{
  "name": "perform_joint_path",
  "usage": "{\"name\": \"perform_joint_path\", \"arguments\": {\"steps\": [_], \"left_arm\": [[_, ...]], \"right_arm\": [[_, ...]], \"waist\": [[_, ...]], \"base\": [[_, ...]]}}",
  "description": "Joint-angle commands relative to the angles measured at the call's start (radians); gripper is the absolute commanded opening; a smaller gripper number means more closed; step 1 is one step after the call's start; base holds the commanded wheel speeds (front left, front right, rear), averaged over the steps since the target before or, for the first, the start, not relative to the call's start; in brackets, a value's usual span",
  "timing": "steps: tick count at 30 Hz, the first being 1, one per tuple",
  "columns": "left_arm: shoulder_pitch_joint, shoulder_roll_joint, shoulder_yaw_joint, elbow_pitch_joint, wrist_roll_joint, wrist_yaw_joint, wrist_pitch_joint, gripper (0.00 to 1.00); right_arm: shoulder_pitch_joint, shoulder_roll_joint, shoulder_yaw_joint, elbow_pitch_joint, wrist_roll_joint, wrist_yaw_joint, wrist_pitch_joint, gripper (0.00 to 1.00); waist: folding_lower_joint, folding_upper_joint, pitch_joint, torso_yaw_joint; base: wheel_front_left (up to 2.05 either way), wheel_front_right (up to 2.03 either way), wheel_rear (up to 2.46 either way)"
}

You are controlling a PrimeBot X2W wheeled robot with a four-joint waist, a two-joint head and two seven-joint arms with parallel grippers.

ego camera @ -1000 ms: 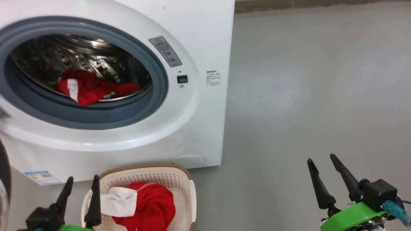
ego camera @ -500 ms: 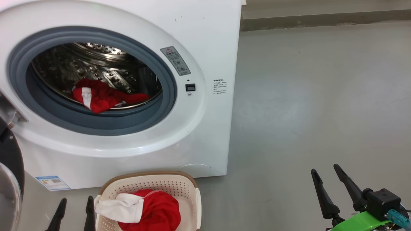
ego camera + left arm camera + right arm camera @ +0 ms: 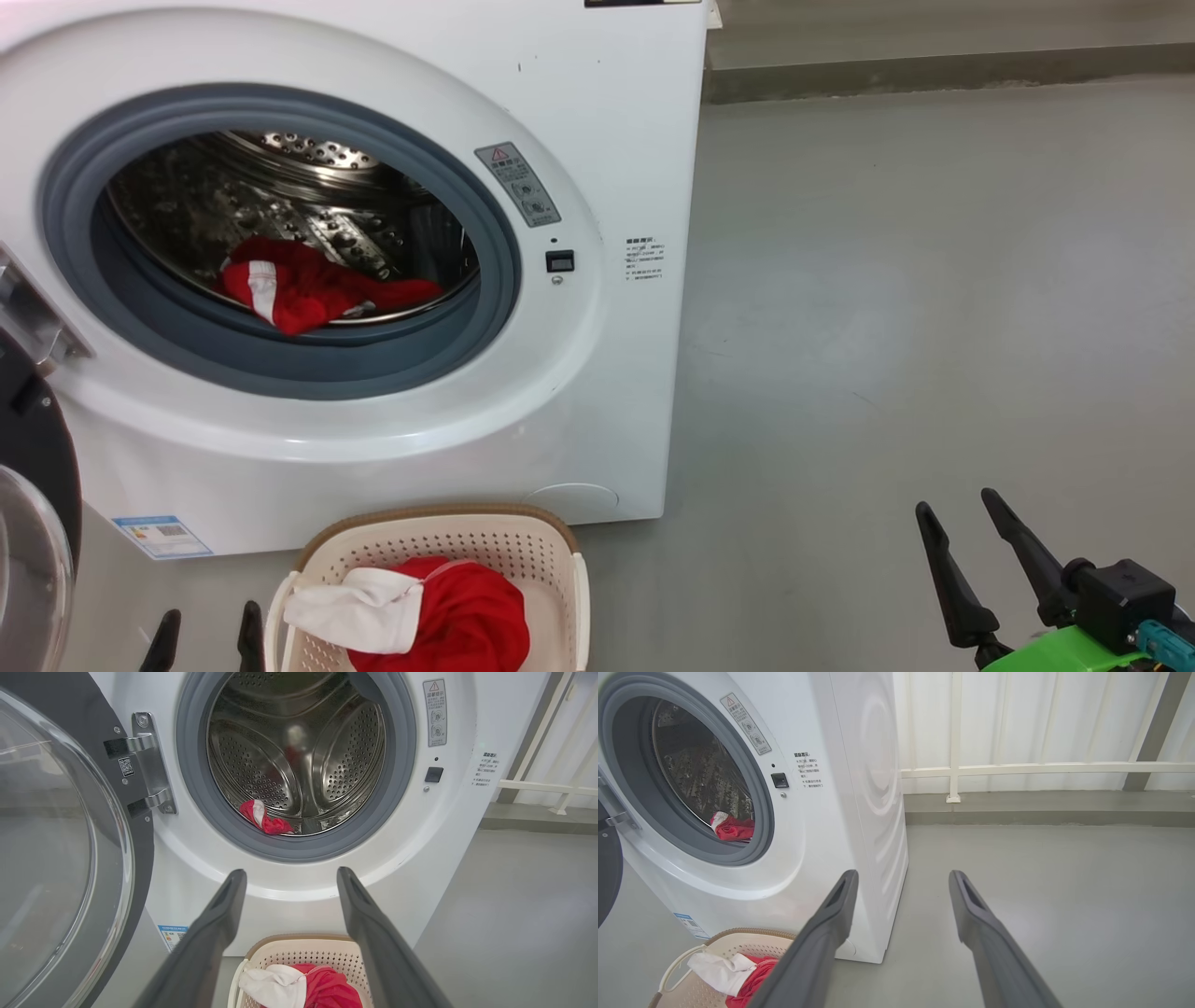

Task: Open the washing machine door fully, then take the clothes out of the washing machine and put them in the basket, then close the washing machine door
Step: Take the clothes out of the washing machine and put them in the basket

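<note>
In the head view the white washing machine (image 3: 597, 140) takes up the upper left and centre of the frame. Its washing machine door (image 3: 42, 467) is swung open to the far left edge, where part of the black rim and the clear glass bowl show. In the left wrist view the metal hinge (image 3: 149, 765) joins the door to the machine's front at the upper left. Inside the grey rubber ring (image 3: 280, 359), a red garment with a white stripe (image 3: 308, 294) lies at the bottom of the steel drum, left of the opening's centre. A blue label (image 3: 161, 536) sits at the lower left corner of the machine's front. The cream perforated basket (image 3: 439, 527) with a brown rim stands on the grey floor (image 3: 934, 327) just in front of the machine, at the bottom centre of the frame. It holds a second red garment with a white sleeve (image 3: 439, 625), the white part lying toward the left. The left gripper (image 3: 210, 613) shows at the bottom left edge, just left of the basket, with its two dark fingers spread apart and nothing between them. The right gripper (image 3: 957, 502) is at the lower right over bare floor, well apart from the basket, its fingers likewise spread wide and empty. In the right wrist view a white railing (image 3: 1017, 767) runs along the wall behind the machine.
</note>
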Motion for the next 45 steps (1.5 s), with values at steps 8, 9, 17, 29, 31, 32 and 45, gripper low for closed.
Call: {"name": "perform_joint_path", "arguments": {"steps": [8,9,17,29,31,32,45], "left_arm": [[-0.003,0.003,0.042,-0.041,0.004,-0.002,-0.006,1.00],[-0.003,0.002,0.042,-0.042,0.004,-0.002,-0.006,1.00],[-0.009,0.002,0.038,-0.045,-0.005,-0.001,-0.006,1.00],[-0.182,0.006,-0.002,0.048,0.028,-0.002,-0.006,1.00],[-0.240,0.016,-0.010,0.086,0.038,-0.002,-0.006,1.00],[-0.271,0.022,-0.015,0.102,0.043,-0.002,-0.006,1.00],[-0.622,0.125,-0.073,0.333,0.133,0.006,-0.006,1.00]], "right_arm": [[-0.012,-0.022,0.012,-0.026,0.003,0.006,-0.006,1.00],[-0.012,-0.022,0.012,-0.026,0.003,0.006,-0.006,1.00],[-0.012,-0.020,0.012,-0.029,0.003,0.006,-0.006,1.00],[-0.057,0.004,0.017,-0.038,-0.005,0.006,-0.006,1.00],[-0.073,0.011,0.017,-0.042,-0.009,0.006,-0.006,1.00],[-0.082,0.014,0.018,-0.044,-0.011,0.006,-0.006,1.00],[-0.185,0.056,0.033,-0.050,-0.025,0.006,-0.006,1.00]], "waist": [[0.0000,0.0000,-0.001,-0.004],[0.0000,0.0000,0.000,-0.005],[0.0000,0.0000,0.005,-0.006],[0.0000,0.0000,0.097,0.006],[0.0000,0.0000,0.126,0.005],[0.0000,0.0000,0.140,0.004],[0.0000,0.0000,0.278,-0.038]], "base": [[0.00,0.00,0.00],[0.00,0.00,0.00],[0.00,0.00,0.00],[0.00,0.00,0.00],[0.00,0.00,0.00],[0.00,0.00,0.00],[0.00,0.00,0.00]]}}
